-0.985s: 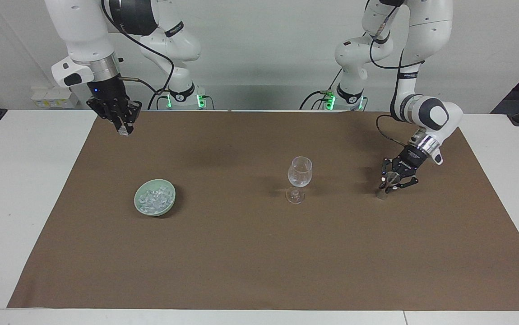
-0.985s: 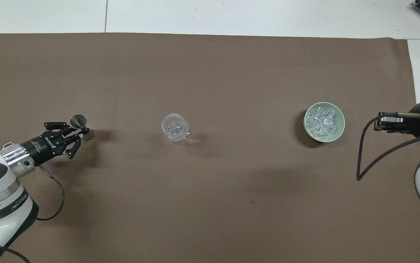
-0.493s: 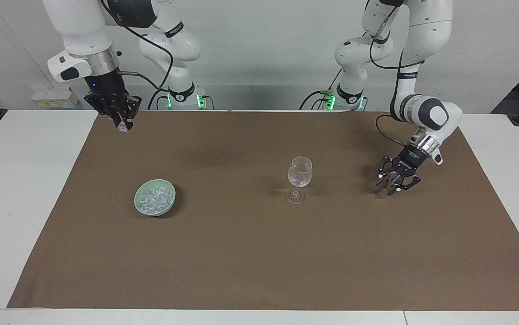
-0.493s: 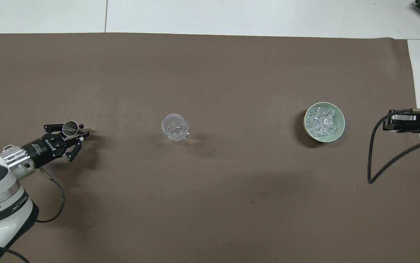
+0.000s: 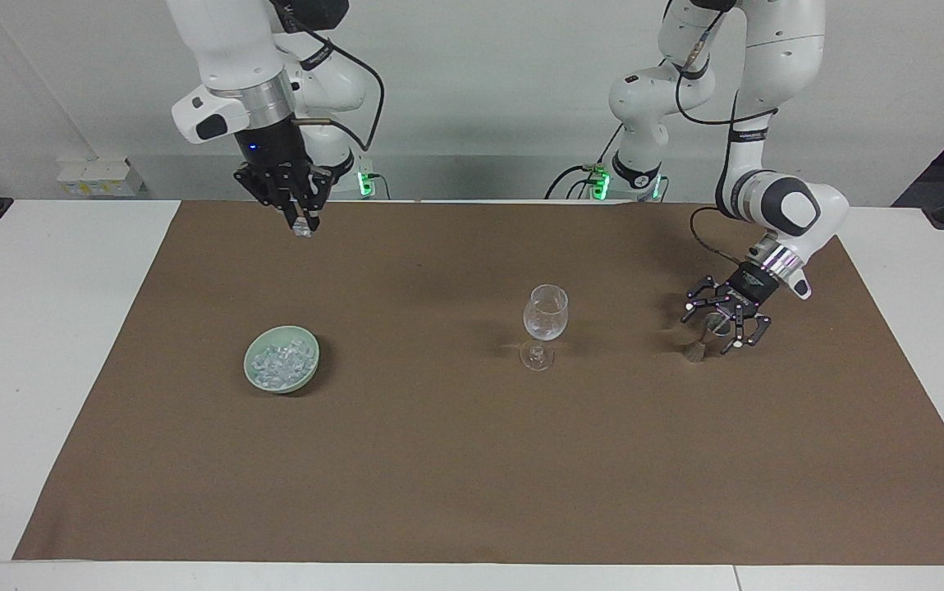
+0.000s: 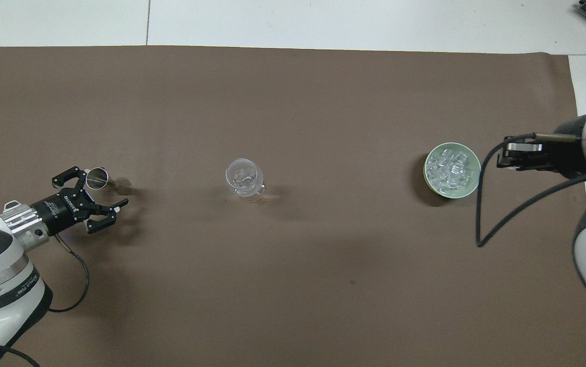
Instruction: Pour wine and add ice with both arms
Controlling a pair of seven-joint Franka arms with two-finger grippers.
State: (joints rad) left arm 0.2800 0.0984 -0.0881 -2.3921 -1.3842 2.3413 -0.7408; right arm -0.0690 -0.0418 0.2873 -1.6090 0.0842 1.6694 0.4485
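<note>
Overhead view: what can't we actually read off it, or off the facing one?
- Right hand: overhead view, its fingertips are covered by its own wrist.
- Its load: facing view, a pale chunk, too small to confirm as ice.
- Wine glass: both views, contents unclear through clear glass.
- Metal cup: facing view, partly covered by the left hand.

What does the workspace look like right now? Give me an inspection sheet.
Surface: brown mat on white table, flat, no spills seen.
Job's things: ice heaped in green bowl; wine glass upright mid-mat; metal cup upright toward the left arm's end.
Clutter: nothing seen.
Grippers: left gripper open at the metal cup's top; right gripper shut on an ice piece, raised over the mat near the green bowl.
Cables: black cables loop from both wrists, touching none of the job's things.
Surroundings: white wall; green lights at arm bases.
</note>
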